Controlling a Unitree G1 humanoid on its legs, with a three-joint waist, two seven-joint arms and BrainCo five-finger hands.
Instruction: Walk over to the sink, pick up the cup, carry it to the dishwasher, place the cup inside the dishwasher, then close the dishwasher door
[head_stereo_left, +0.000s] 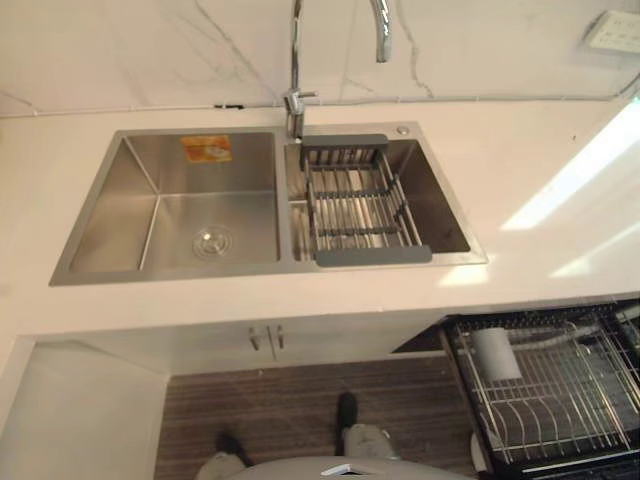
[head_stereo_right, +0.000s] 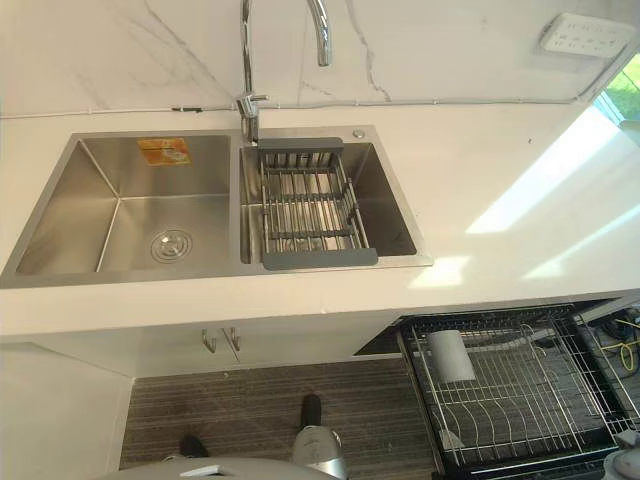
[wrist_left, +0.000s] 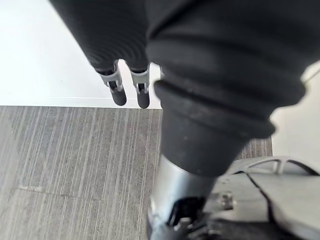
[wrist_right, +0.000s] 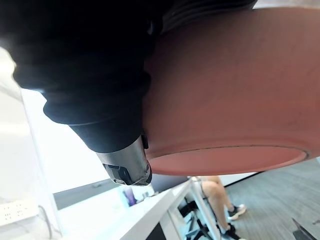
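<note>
A reddish-brown cup (wrist_right: 235, 90) looms large in the right wrist view, with my right hand (wrist_right: 125, 167) curled against its side, thumb at its rim. The steel double sink (head_stereo_left: 100, 215) lies straight ahead in the white counter; its left basin holds nothing but a drain. The open dishwasher (head_stereo_left: 560, 400) is at the lower right, its wire rack pulled out with a white cup-like cylinder (head_stereo_left: 497, 353) lying in it. My left hand (wrist_left: 130, 87) hangs over the striped floor, fingers straight and holding nothing.
A grey wire drainer basket (head_stereo_left: 355, 200) spans the right basin under the tall faucet (head_stereo_left: 296, 70). Cabinet doors with handles (head_stereo_left: 266, 338) stand below the sink. A wall socket (head_stereo_left: 615, 30) is at the back right. A seated person's legs (wrist_right: 220, 192) show by a white desk.
</note>
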